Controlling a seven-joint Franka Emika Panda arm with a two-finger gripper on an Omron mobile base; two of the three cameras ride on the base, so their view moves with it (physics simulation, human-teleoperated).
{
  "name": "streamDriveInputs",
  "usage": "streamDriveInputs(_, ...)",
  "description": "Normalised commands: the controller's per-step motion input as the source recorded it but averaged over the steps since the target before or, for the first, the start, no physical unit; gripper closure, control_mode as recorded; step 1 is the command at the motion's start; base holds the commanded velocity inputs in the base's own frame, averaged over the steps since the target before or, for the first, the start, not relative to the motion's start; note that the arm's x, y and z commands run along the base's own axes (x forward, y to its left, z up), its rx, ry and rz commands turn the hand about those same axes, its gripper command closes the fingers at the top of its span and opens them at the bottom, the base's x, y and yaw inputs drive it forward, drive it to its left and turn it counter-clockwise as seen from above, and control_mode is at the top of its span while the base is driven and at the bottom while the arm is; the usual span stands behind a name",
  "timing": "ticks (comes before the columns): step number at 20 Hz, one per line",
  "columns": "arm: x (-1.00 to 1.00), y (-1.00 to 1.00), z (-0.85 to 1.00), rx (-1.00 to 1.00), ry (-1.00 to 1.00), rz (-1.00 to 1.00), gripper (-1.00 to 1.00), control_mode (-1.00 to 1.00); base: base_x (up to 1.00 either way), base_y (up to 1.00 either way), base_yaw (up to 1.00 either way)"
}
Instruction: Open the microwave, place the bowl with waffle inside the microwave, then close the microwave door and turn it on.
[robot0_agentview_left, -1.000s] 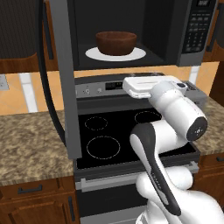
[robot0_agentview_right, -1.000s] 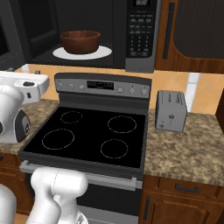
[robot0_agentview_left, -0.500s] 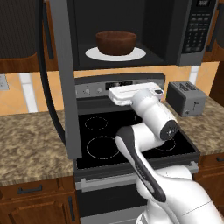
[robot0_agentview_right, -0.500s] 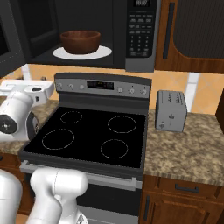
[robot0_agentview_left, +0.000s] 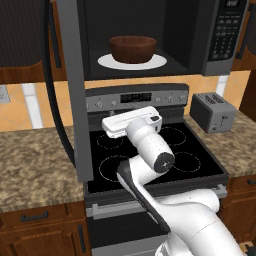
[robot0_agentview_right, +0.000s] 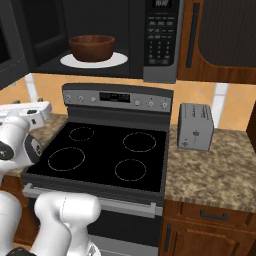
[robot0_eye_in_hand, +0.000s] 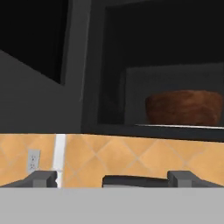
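Hand view: fingers (robot0_eye_in_hand: 112, 178) spread wide, empty; microwave door (robot0_agentview_left: 75, 90), stiff and hinged, hangs open upper-left—push its outer edge.

Colours we see:
Dark-brown bowl (robot0_agentview_left: 132, 48) on white turntable (robot0_agentview_left: 107, 62), black stove (robot0_agentview_right: 105, 155) with white rings, silver toaster (robot0_agentview_right: 195, 126), speckled brown counter (robot0_agentview_right: 215, 172).

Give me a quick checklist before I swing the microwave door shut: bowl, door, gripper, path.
1. Bowl sits on the turntable inside the microwave: ok.
2. Waffle in the bowl: cannot tell, the rim hides the inside.
3. Microwave door open, standing out over the counter's left side: ok.
4. Gripper open and holding nothing: ok.
5. Gripper at the door's handle: not ok, it hangs over the stove.
6. Nothing sticking out of the microwave's opening: ok.
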Motion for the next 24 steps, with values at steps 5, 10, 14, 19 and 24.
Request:
streamDriveInputs(5,-0.11,0.76,-0.03,-0.04,0.0,0.0,-1.0,-1.0,0.0,0.0,0.0)
streamDriveInputs(10,-0.12,0.96,-0.09,-0.09,0.01,0.0,-1.0,-1.0,0.0,0.0,0.0)
streamDriveInputs(14,-0.11,0.97,-0.19,-0.12,0.01,0.0,-1.0,-1.0,0.0,0.0,0.0)
streamDriveInputs(19,-0.01,0.87,-0.22,-0.09,0.01,0.0,-1.0,-1.0,0.0,0.0,0.0)
streamDriveInputs(24,-0.1,0.8,-0.2,-0.07,0.0,0.0,-1.0,-1.0,0.0,0.0,0.0)
